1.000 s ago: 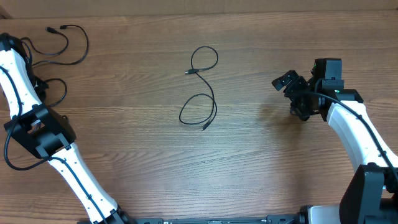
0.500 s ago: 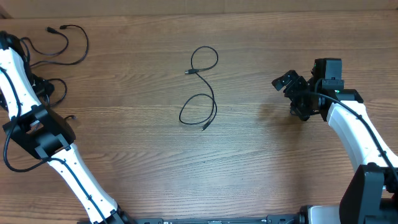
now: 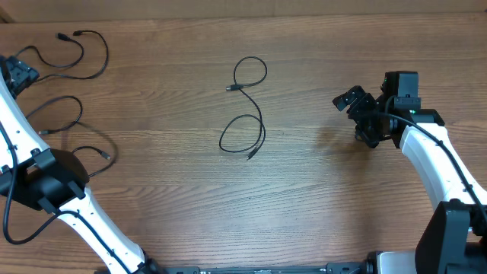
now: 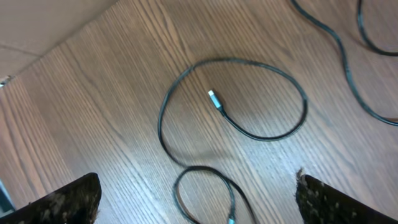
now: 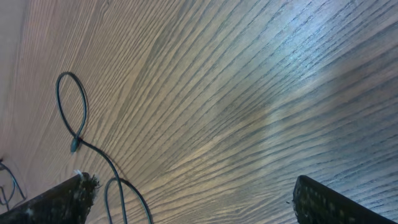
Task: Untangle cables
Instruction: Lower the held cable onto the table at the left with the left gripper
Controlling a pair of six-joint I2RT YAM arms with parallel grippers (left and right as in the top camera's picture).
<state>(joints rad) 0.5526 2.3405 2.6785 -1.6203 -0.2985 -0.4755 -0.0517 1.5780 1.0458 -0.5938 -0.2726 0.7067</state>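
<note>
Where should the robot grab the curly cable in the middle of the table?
Probably the single stretch between the two loops of the cable, coming straight down from above. It lies flat on the table, and there no other strand gets pinched too.

Left fingers, right fingers wide apart

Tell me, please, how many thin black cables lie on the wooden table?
3: an S-shaped cable at centre, a looped cable far left, a third cable beside the left arm, which may hide more.
</note>
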